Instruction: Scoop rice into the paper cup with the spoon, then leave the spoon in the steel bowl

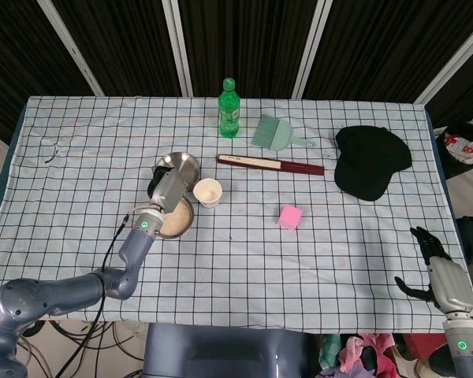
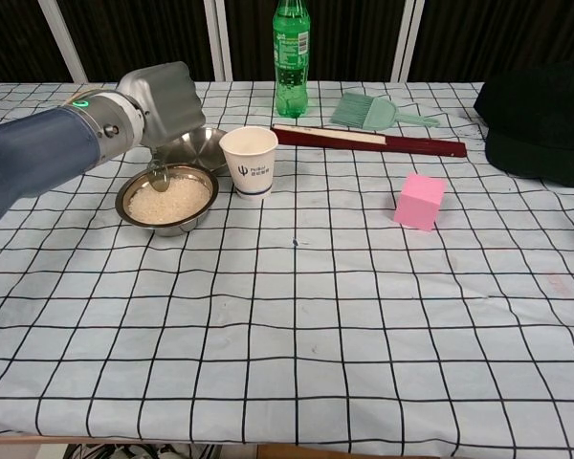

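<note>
Left hand (image 2: 163,100) grips the spoon (image 2: 157,173), its tip dipping into the rice bowl (image 2: 167,200) beside the paper cup (image 2: 249,160); right hand (image 1: 437,268) hangs open above the worktop near its right edge.

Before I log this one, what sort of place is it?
Probably a lab or staged test bench, not a kitchen: a checked cloth over the table, dark panels behind, loose cables at the floor, and unrelated props like a black cap and pink cube.

Checked tablecloth (image 1: 315,260), dark panelled wall (image 1: 244,39)
</note>
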`<move>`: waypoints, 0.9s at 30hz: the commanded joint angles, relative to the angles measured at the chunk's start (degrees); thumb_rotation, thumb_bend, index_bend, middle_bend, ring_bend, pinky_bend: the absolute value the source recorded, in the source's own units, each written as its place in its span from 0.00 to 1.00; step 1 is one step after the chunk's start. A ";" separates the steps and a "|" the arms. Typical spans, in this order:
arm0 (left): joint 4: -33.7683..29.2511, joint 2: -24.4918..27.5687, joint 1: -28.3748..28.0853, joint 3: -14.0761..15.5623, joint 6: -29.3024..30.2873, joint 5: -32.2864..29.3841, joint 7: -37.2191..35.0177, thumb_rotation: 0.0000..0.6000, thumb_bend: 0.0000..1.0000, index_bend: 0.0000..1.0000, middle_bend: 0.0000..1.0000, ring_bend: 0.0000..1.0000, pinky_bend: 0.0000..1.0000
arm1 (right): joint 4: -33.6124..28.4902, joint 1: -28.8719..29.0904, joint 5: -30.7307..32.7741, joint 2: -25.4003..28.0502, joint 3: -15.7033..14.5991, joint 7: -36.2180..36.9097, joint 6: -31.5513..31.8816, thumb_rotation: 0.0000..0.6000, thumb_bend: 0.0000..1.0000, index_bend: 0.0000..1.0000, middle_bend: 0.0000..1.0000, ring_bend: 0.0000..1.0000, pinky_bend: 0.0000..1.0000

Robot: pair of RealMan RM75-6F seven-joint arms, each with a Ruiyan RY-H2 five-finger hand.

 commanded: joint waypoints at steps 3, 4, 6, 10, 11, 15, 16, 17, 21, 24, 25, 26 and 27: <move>0.52 -0.10 -0.31 1.00 -0.90 1.57 -0.15 1.00 0.53 0.80 1.00 1.00 1.00 | -0.04 0.00 -0.04 0.01 -0.03 -0.06 0.01 1.00 0.22 0.00 0.00 0.00 0.20; 0.64 -0.25 -0.30 1.20 -1.08 1.81 -0.14 1.00 0.53 0.80 1.00 1.00 1.00 | -0.04 -0.01 -0.04 0.01 -0.04 -0.08 0.02 1.00 0.22 0.00 0.00 0.00 0.20; 1.01 -0.71 -0.22 1.80 -1.44 2.33 0.10 1.00 0.53 0.80 1.00 1.00 1.00 | -0.09 -0.02 0.02 0.02 -0.01 0.03 0.04 1.00 0.22 0.00 0.00 0.00 0.20; 1.96 -1.28 -0.39 3.13 -2.42 3.94 0.82 1.00 0.53 0.80 1.00 1.00 1.00 | -0.07 -0.02 0.01 0.02 0.01 0.06 0.06 1.00 0.22 0.00 0.00 0.00 0.20; 2.13 -1.46 -0.41 3.27 -2.65 4.22 0.84 1.00 0.53 0.80 1.00 1.00 1.00 | -0.08 -0.02 0.04 0.03 0.02 0.13 0.05 1.00 0.22 0.00 0.00 0.00 0.20; 2.56 -2.13 -0.40 3.48 -3.22 4.75 0.90 1.00 0.53 0.80 1.00 1.00 1.00 | -0.06 0.00 0.06 0.04 0.05 0.22 0.02 1.00 0.22 0.00 0.00 0.00 0.20; 2.70 -2.36 -0.38 3.56 -3.34 4.92 0.99 1.00 0.53 0.80 1.00 1.00 1.00 | -0.07 0.00 0.07 0.04 0.05 0.24 0.01 1.00 0.22 0.00 0.00 0.00 0.20; 2.80 -2.50 -0.36 3.66 -3.42 5.09 1.06 1.00 0.53 0.80 1.00 1.00 1.00 | -0.06 0.00 0.05 0.04 0.04 0.26 0.02 1.00 0.22 0.00 0.00 0.00 0.20; 3.06 -2.80 -0.45 4.08 -3.70 5.99 1.30 1.00 0.53 0.80 1.00 1.00 1.00 | -0.06 -0.01 0.01 0.05 0.03 0.33 0.04 1.00 0.22 0.00 0.00 0.00 0.20; 3.32 -2.80 -0.83 4.77 -4.16 7.43 1.92 1.00 0.53 0.81 1.00 1.00 1.00 | -0.10 -0.02 -0.01 0.05 0.02 0.44 0.02 1.00 0.22 0.00 0.00 0.00 0.20; 3.34 -2.75 -0.88 4.77 -4.25 7.69 1.86 1.00 0.53 0.81 1.00 1.00 1.00 | -0.12 -0.03 -0.01 0.07 0.02 0.49 0.03 1.00 0.22 0.00 0.00 0.00 0.20; 3.36 -2.67 -0.87 4.68 -4.23 7.83 1.77 1.00 0.53 0.81 1.00 1.00 1.00 | -0.12 -0.04 -0.03 0.08 0.01 0.51 0.05 1.00 0.22 0.00 0.00 0.00 0.20; 3.32 -2.59 -0.83 4.58 -4.20 7.90 1.66 1.00 0.53 0.81 1.00 1.00 1.00 | -0.12 -0.05 -0.06 0.08 0.01 0.55 0.08 1.00 0.22 0.00 0.00 0.00 0.20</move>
